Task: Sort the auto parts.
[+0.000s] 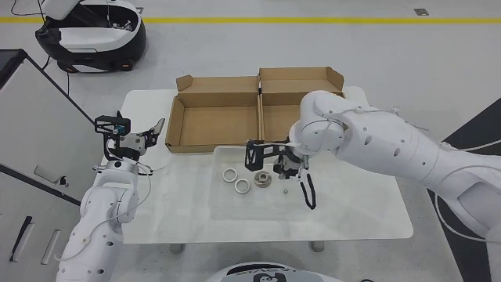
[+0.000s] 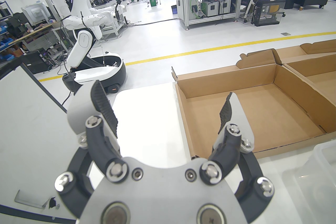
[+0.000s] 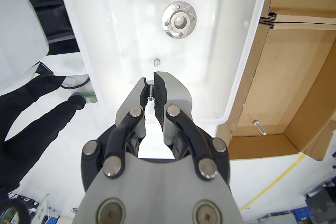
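**One small bolt [image 3: 150, 93] clamped in right claw [image 3: 150, 81], four parts lying in tray [image 1: 218, 157]**

Left claw [image 2: 164, 89] hung over the tabletop [image 1: 180, 204] edge near the left box [image 1: 211, 113], pads wide apart, nothing in it. Next over, the clear tray held two rings [image 1: 229, 175], then the flange [image 3: 179, 21], then a loose bolt [image 3: 157, 61] just beside the right claw's tips. Right claw sat low over the tray. Its pads were closed on the small bolt, gripped across the threaded shank with one end poking out at the tips. Right box [image 3: 296, 72] stood just behind the tray, and a third bolt [image 3: 259, 127] lay in its near corner.

Handling, as judged:
- **Small bolt:** light, stiff steel, tiny, likely slippery. The threads gave the ribbed pads some bite. A grip that narrow could let it pivot or drop, so it wanted a level carry and a low release into the box.
- **Loose bolt:** same again. Best pinched across the shank, not by the head.
- **Rings:** probably light, hard and smooth. Best pinched across the wall, one pad inside the bore.
- **Flange:** looked the heaviest piece. Best taken across the outer rim or by the raised hub, not off the flat face.

Nothing there looked fragile.
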Robot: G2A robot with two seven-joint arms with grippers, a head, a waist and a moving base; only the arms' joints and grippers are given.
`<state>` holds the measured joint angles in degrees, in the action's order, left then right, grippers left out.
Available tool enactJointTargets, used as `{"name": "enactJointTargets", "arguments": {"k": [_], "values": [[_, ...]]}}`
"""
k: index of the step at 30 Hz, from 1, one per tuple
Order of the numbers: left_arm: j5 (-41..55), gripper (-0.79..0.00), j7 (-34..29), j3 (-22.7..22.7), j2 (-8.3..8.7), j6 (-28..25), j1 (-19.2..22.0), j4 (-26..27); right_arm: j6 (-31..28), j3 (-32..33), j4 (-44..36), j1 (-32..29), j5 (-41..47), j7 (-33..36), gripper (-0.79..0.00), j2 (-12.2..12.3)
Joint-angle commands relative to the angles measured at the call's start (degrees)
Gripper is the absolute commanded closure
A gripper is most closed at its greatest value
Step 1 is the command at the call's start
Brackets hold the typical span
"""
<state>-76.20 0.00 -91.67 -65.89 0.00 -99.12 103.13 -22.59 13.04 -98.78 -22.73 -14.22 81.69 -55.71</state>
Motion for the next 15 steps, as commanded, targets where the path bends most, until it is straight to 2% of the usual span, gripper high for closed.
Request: {"name": "enactJointTargets", "arguments": {"k": [1, 8, 15], "values": [[0.0, -0.785, 0.0, 0.0, 0.00, 0.0, 0.0, 0.0, -0.1, 1.0, -1.2, 0.0, 1.6, -0.1, 0.000, 1.2], [0.0, -0.785, 0.0, 0.0, 0.00, 0.0, 0.0, 0.0, -3.0, 8.5, -5.1, -1.1, 14.0, -3.0, 0.000, 6.0], [0.0, -0.785, 0.0, 0.0, 0.00, 0.0, 0.0, 0.0, -6.7, 15.1, -6.0, -3.0, 25.2, -6.7, 0.000, 9.3]]}}
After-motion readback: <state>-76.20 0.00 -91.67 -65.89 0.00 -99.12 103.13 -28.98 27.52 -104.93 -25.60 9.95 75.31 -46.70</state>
